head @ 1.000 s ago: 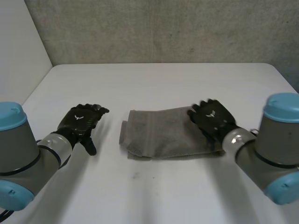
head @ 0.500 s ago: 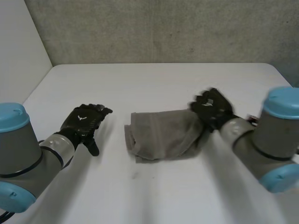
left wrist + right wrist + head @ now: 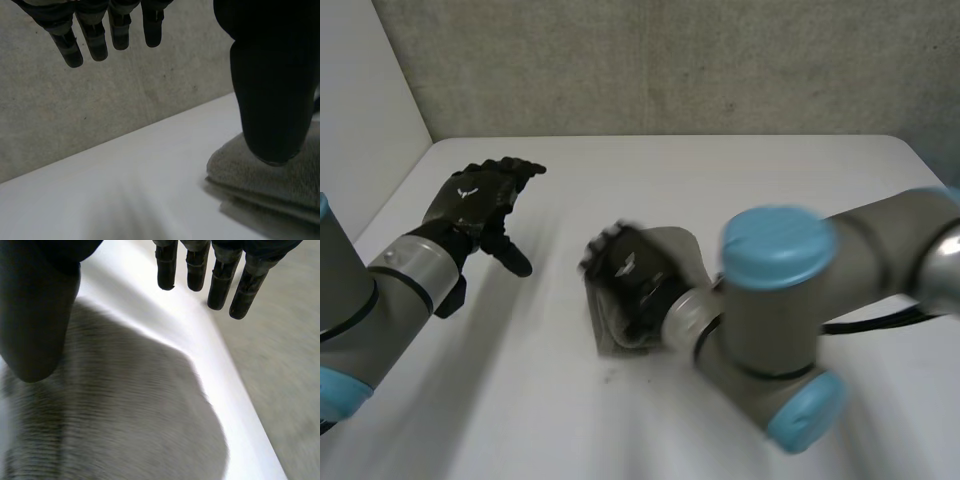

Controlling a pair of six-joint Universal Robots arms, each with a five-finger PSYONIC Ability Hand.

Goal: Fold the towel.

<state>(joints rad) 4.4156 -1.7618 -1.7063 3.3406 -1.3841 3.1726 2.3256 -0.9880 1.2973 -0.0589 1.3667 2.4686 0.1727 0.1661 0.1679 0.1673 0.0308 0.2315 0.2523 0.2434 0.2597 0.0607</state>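
Though the towel [image 3: 675,248] sits as a compact grey bundle at the middle of the surface [image 3: 720,170], its stacked edges, seen from the left wrist, suggest at least one fold is made. Over it, the right hand [image 3: 628,272]: fingers straight, thumb apart, pinching nothing; contact cannot be told. Well aside and raised, the left hand [image 3: 475,197]: fingers spread, empty. Likely left: a last fold or flattening. Cloth looks thick, soft, round-cornered.

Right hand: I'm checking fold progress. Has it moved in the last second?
Yes. The right hand swept leftward across the table, away from its right edge, over the towel.
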